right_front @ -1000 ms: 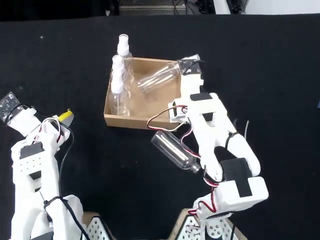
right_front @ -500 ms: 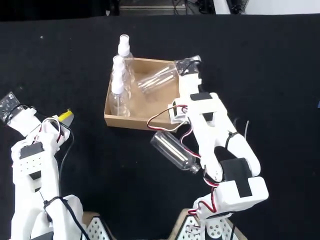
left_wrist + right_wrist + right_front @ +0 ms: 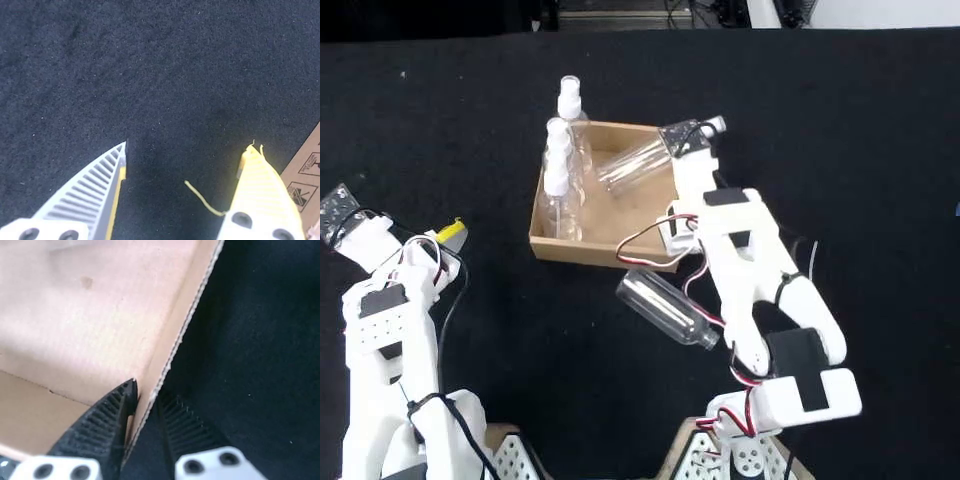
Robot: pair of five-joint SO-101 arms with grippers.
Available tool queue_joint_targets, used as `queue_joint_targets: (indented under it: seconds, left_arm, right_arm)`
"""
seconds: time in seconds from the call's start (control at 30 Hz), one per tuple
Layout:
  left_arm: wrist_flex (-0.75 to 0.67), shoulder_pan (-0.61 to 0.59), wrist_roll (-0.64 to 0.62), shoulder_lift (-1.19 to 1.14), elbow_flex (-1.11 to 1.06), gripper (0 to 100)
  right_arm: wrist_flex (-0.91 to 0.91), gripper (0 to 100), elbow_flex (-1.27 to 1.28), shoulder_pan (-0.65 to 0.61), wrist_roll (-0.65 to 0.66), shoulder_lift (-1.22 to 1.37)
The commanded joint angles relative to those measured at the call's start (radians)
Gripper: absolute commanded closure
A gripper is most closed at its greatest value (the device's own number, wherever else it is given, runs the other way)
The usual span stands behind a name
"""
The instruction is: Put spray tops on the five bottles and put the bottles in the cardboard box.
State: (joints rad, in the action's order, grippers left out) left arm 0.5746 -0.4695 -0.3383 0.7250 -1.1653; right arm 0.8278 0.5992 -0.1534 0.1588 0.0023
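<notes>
Cardboard box (image 3: 590,247), brown, shallow and open-topped, sits a little left of the middle of the black cloth table (image 3: 840,120). The right gripper (image 3: 147,391) is clamped on its right wall near the front corner. In the right wrist view one black ribbed finger (image 3: 112,415) lies inside the box and the other outside over the cloth, with the corrugated wall pinched between nearly closed jaws. Upright clear bottles with white spray tops (image 3: 560,205) stand in a row along the box's left wall; whether the farthest one is inside the far left corner or just beyond it cannot be told. A clear plastic bottle tilted across the box (image 3: 635,162) leans up toward the far right corner, close to the gripped wall. A second clear plastic bottle lying on the cloth (image 3: 665,310) rests just in front of the box's front right corner, right beside the white right arm (image 3: 750,270). The left gripper (image 3: 187,146), white with yellow-edged fingers, hangs spread wide and holding nothing over bare cloth, well to the left of the box, whose corner shows at the edge of the left wrist view. Open cloth lies beyond the box, to its right, and between its left wall and the left gripper.
</notes>
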Motion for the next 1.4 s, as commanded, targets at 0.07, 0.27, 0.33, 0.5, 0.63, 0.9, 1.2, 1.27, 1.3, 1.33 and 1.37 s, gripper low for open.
queue_joint_targets:
  seconds: [0.07, 0.27, 0.33, 0.5, 0.63, 0.9, 1.2, 1.27, 1.3, 1.33, 1.37]
  left_arm:
    - [-0.018, -0.008, 0.021, 0.014, 0.025, 66]
    - [-0.018, -0.008, 0.021, 0.014, 0.025, 66]
    - [-0.018, -0.008, 0.021, 0.014, 0.025, 66]
    - [-0.018, -0.008, 0.021, 0.014, 0.025, 66]
    - [-0.018, -0.008, 0.021, 0.012, 0.025, 66]
    - [-0.018, -0.008, 0.021, 0.012, 0.025, 66]
    - [-0.018, -0.008, 0.021, 0.012, 0.025, 66]
    - [-0.018, -0.008, 0.021, 0.012, 0.025, 66]
    - [-0.018, -0.008, 0.021, 0.012, 0.025, 66]
    - [-0.018, -0.008, 0.021, 0.012, 0.025, 66]
    - [-0.018, -0.008, 0.021, 0.012, 0.025, 66]
  right_arm:
    - [0.002, 98.8, 0.016, 0.018, 0.04, -0.096]
    - [0.0, 98.8, 0.062, 0.017, 0.097, -0.137]
    - [0.0, 98.8, 0.07, 0.017, 0.106, -0.143]
    - [0.0, 98.8, 0.087, 0.017, 0.146, -0.147]
    - [-0.002, 98.8, 0.104, 0.017, 0.15, -0.147]
    - [0.0, 98.8, 0.128, 0.017, 0.129, -0.147]
    - [0.0, 98.8, 0.131, 0.008, 0.17, -0.147]
    - [0.002, 98.8, 0.137, -0.008, 0.169, -0.147]
    - [0.0, 98.8, 0.142, -0.02, 0.169, -0.147]
    - [0.0, 98.8, 0.147, -0.034, 0.167, -0.148]
    - [0.0, 98.8, 0.15, -0.044, 0.167, -0.148]
